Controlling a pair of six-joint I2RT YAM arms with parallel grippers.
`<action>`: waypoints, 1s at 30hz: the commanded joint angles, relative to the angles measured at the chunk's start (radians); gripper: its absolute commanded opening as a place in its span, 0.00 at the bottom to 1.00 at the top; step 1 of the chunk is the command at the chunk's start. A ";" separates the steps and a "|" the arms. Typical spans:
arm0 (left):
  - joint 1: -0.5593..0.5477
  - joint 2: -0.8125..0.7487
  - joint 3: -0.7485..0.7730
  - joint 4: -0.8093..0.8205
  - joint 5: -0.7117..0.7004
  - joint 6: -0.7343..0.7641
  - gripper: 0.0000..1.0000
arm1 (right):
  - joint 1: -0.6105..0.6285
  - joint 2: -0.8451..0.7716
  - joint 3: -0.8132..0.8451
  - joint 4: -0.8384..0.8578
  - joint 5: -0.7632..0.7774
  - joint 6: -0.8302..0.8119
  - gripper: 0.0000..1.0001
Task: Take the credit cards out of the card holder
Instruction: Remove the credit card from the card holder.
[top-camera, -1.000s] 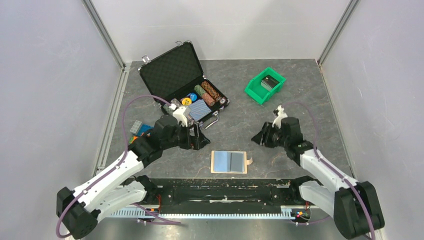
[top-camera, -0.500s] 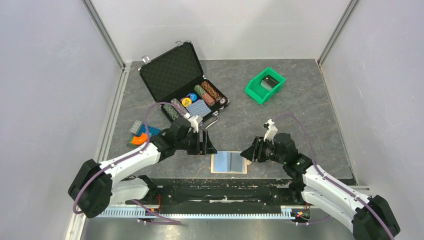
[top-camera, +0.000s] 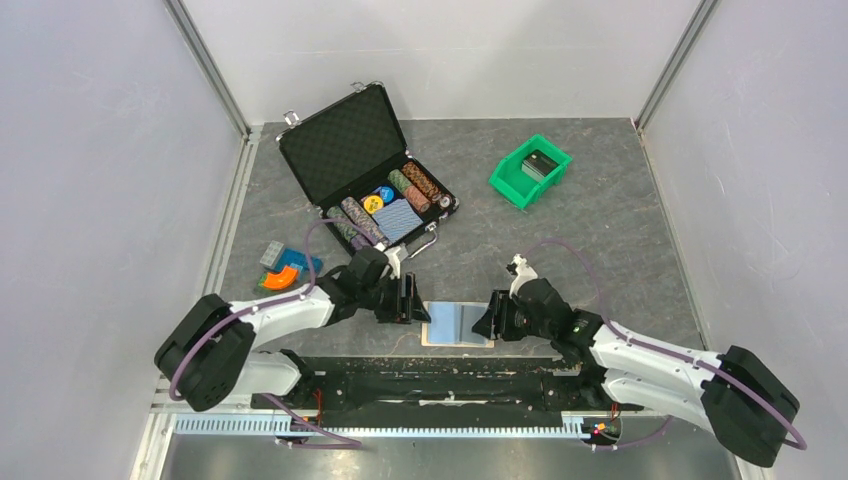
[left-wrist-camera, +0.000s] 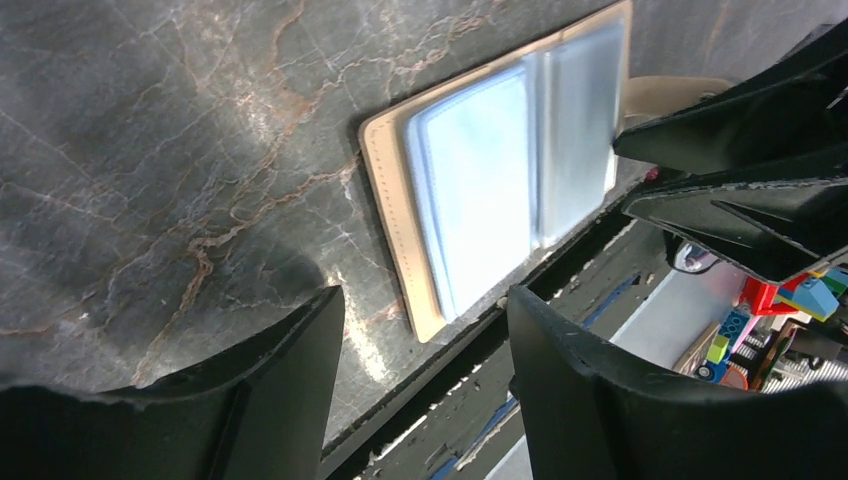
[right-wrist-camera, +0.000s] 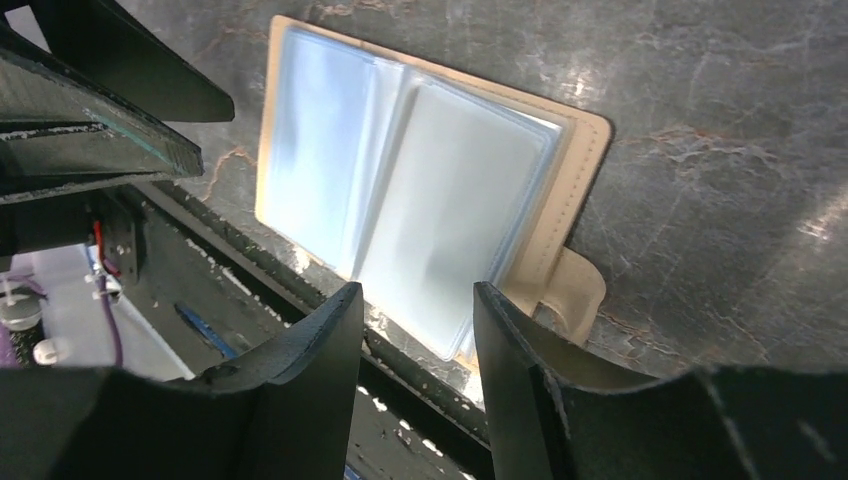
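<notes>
The card holder (top-camera: 458, 325) lies open and flat at the table's near edge, tan rim up, with its tab (right-wrist-camera: 575, 290) on the right. Glossy light blue-grey faces (left-wrist-camera: 480, 190) fill both halves; I cannot tell single credit cards apart in the sleeves (right-wrist-camera: 440, 210). My left gripper (top-camera: 412, 300) is open and empty, low at the holder's left edge (left-wrist-camera: 425, 300). My right gripper (top-camera: 487, 320) is open and empty, low at the holder's right edge by the tab (right-wrist-camera: 417, 292). Each wrist view shows the other gripper's fingers (left-wrist-camera: 740, 170) (right-wrist-camera: 100, 100) across the holder.
An open black case (top-camera: 365, 160) with poker chips stands at the back left. A green bin (top-camera: 530, 172) with dark items stands at the back right. Coloured toy blocks (top-camera: 280, 268) lie at the left. The black rail (top-camera: 450, 370) runs just below the holder.
Both arms have come down and inward to the holder, the left from the upper left, the right from the right. The holder has not moved.
</notes>
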 joint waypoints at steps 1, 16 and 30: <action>-0.017 0.053 -0.008 0.085 0.032 -0.030 0.65 | 0.032 0.020 0.051 -0.009 0.118 0.034 0.48; -0.041 0.112 -0.036 0.203 0.081 -0.058 0.45 | 0.043 0.041 0.063 -0.037 0.161 0.048 0.48; -0.046 0.123 -0.048 0.243 0.091 -0.072 0.44 | 0.051 0.021 0.075 -0.037 0.170 0.062 0.48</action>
